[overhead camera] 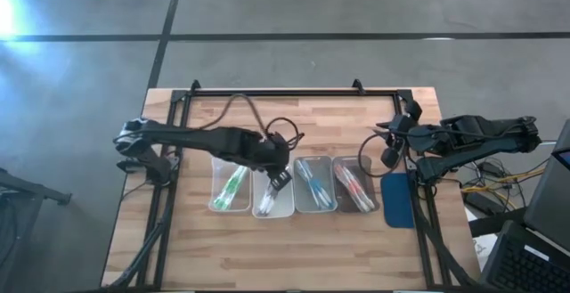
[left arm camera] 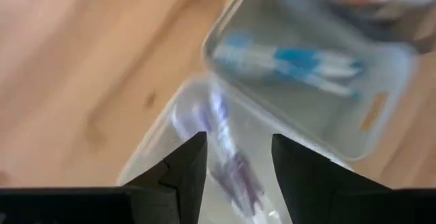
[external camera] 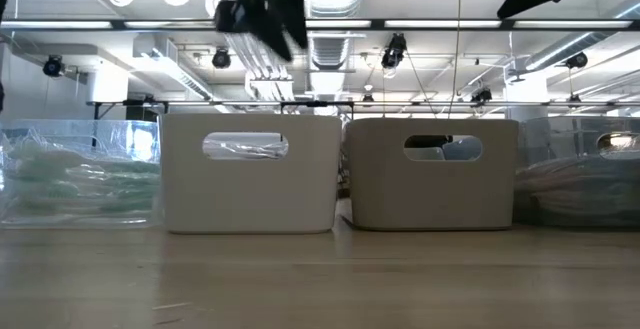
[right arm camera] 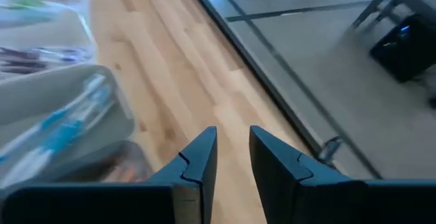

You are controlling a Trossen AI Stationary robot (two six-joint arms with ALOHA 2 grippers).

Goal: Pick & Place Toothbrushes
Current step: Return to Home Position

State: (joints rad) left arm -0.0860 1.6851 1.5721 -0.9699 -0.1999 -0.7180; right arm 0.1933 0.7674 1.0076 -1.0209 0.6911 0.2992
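Your left gripper (overhead camera: 279,183) hangs over the white bin (overhead camera: 273,211), fingers apart and empty. The purple toothbrushes (left arm camera: 235,173) lie inside it, right beneath. Green toothbrushes (overhead camera: 231,188), blue toothbrushes (overhead camera: 313,183) and red toothbrushes (overhead camera: 354,187) sit sorted in neighbouring bins, so nothing seems left to carry. Your right gripper (right arm camera: 233,152) waits at the table's right side, fingers parted, holding nothing, out of the way.

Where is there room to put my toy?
Bare table lies between the bins and the black frame bar, and wider on the bins' other side. The bins are crowded, left gripper above; right gripper hangs near the blue pad.
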